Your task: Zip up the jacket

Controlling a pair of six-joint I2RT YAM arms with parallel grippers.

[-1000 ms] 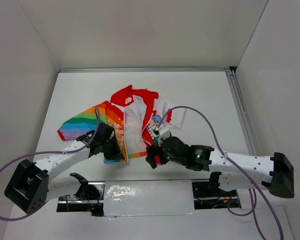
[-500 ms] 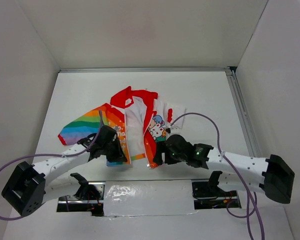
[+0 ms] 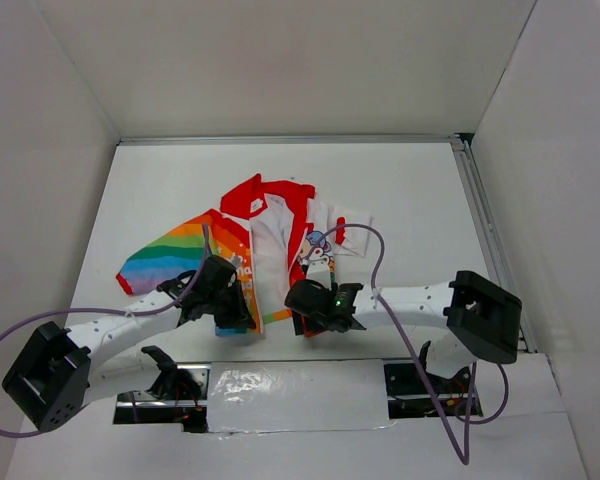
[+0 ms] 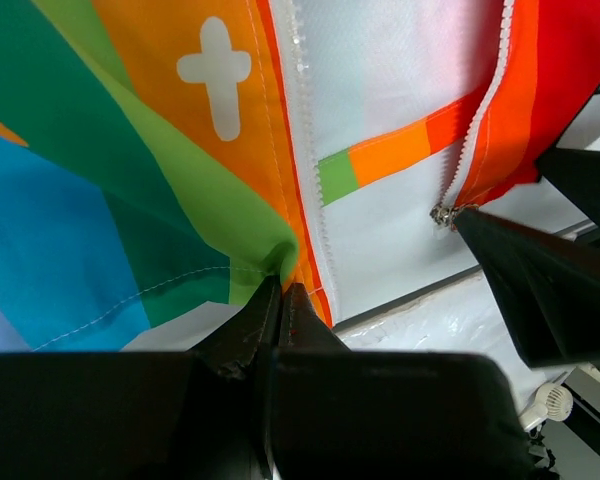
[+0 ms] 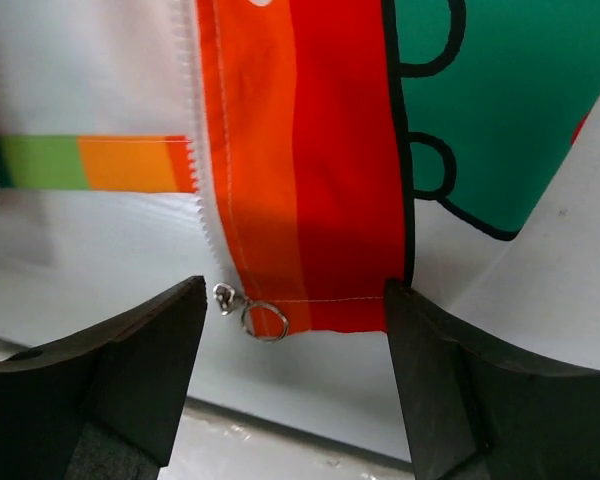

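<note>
The jacket (image 3: 265, 250) lies spread open on the white table (image 3: 410, 200), toward its near edge. Its red collar points away from the arms and one rainbow-striped sleeve (image 3: 160, 258) fans out to the left. The cloth is thin and smooth and creases softly. The front halves are apart, with the white inside showing between them.

The left gripper (image 4: 280, 300) is clenched on the jacket — its two black wedge-shaped fingers meet tip to tip on a puckered fold at the bottom hem of the panel on the left, where green and orange stripes bunch into the pinch. Just beside that fold a line of pale zipper teeth (image 4: 305, 150), fine and saw-edged, runs along an orange band.

The right gripper (image 5: 295, 330) stands released and holds nothing. Its matte black fingers (image 5: 140, 370), broad and blunt, sit one on each side of the lower corner of the other front panel, a band of orange and red with a stitched hem. At that corner hangs the small metal zipper slider (image 5: 225, 297) with a thin wire ring (image 5: 265, 320) — both lie in the gap between the fingers, touched by neither. Beyond the band, a green printed shape with bold black outlines shows on the fabric. From above, both grippers sit at the jacket's bottom edge, near each other
</note>
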